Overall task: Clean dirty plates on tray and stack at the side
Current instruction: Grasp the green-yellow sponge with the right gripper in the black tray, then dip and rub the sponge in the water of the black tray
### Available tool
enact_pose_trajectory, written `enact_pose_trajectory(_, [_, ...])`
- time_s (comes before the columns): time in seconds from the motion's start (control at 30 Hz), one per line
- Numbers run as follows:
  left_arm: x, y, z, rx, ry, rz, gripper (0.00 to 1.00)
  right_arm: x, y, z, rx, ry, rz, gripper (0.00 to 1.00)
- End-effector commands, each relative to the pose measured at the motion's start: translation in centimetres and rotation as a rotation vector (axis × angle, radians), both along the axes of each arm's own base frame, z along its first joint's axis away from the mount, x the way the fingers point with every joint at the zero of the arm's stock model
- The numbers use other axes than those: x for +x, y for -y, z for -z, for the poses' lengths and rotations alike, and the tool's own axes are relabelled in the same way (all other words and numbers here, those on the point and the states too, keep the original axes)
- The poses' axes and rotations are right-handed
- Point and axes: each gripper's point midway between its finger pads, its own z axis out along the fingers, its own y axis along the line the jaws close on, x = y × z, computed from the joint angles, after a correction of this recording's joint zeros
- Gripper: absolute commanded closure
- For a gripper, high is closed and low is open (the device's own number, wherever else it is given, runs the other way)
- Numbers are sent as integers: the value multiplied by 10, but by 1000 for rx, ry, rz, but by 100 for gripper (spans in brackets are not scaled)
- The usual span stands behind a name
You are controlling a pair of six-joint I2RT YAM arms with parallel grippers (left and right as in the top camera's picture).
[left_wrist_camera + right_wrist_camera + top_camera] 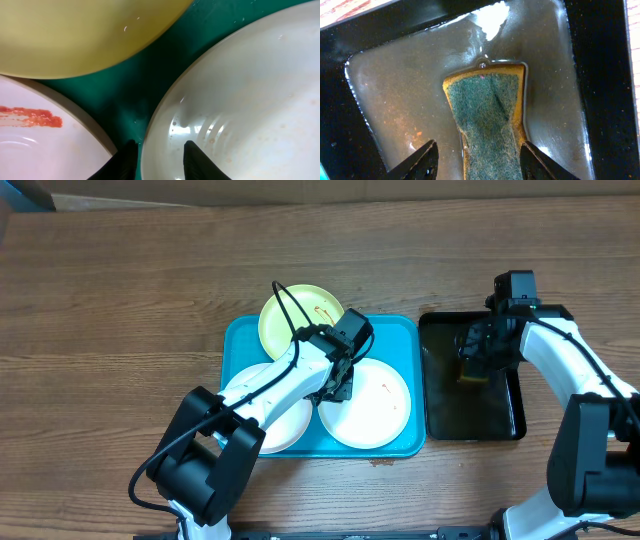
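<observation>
Left tool (pixel 159 146) astride white plate (pixel 240 100) rim, grip unclear, right tool (pixel 478 146) wide around sponge (pixel 485 100), fingers (pixel 422 162) mostly cropped

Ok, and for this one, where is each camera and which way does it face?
Overhead: above the table, facing straight down on the turquoise tray, plates and black tray; both arms show.
Left wrist: on the left arm, facing down at a white plate; left gripper straddles its rim.
Right wrist: on the right arm, facing down at the sponge; right gripper flanks it.
Shared: overhead and right wrist both show black tray and sponge.
</observation>
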Motion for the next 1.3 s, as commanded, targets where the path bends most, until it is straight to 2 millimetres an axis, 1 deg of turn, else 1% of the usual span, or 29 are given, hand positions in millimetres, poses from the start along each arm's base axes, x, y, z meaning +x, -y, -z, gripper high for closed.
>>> enact_pose_trajectory(0.0, [-2,-3,2,7,8,8,67,-1,-1,4,7,-2,1,46])
enact_pose_trajectory(0.1, [-2,-3,5,4,11,8,68,-1,-1,4,7,-4,1,46])
enact_pose_trajectory(0.27, [-3,-4,7,6,9,8,77,-2,-1,4,7,-7,1,46])
enact_pose_trajectory(0.3, [-3,-4,7,6,9,8,78,-2,-1,4,7,-8,1,41])
enact_pose_trajectory(0.33, [-3,-4,7,6,9,8,81,-3,-1,4,8,-10,1,28])
enact_pose_trajectory(0.37, [-3,-4,7,6,9,8,85,-4,-1,5,7,-15,0,13])
enact_pose_trajectory(0.4, [-3,-4,7,6,9,8,87,-4,-1,5,5,-15,-10,8])
enact_pose_trajectory(0.47, [-3,-4,7,5,10,8,91,-5,0,5,1,-17,-28,13])
enact_pose_trajectory(0.53, [-3,-4,7,5,10,8,90,-4,0,5,0,-16,-28,18])
enact_pose_trajectory(0.67, [-3,-4,7,5,11,8,89,-2,3,5,-22,-8,-27,39])
enact_pose_trajectory(0.7, [-3,-4,7,5,11,8,89,-2,4,6,-27,-3,-28,42])
enact_pose_trajectory(0.8, [-3,-4,7,5,11,8,89,-6,3,12,-44,-11,-34,42])
enact_pose_trajectory(0.93, [-3,-4,7,5,10,8,89,-8,11,18,-118,-12,-29,43])
enact_pose_trajectory(1.0, [-3,-4,7,5,10,8,88,-7,9,21,-112,1,-34,45])
enact_pose_trajectory(1.1, [-3,-4,7,5,11,8,89,-8,0,24,-83,5,-52,54])
enact_pose_trajectory(1.2, [-3,-4,7,4,11,8,88,-8,-7,25,-77,3,-71,54])
enact_pose_trajectory(1.27, [-3,-4,7,4,11,8,87,-8,-14,25,-77,6,-88,58])
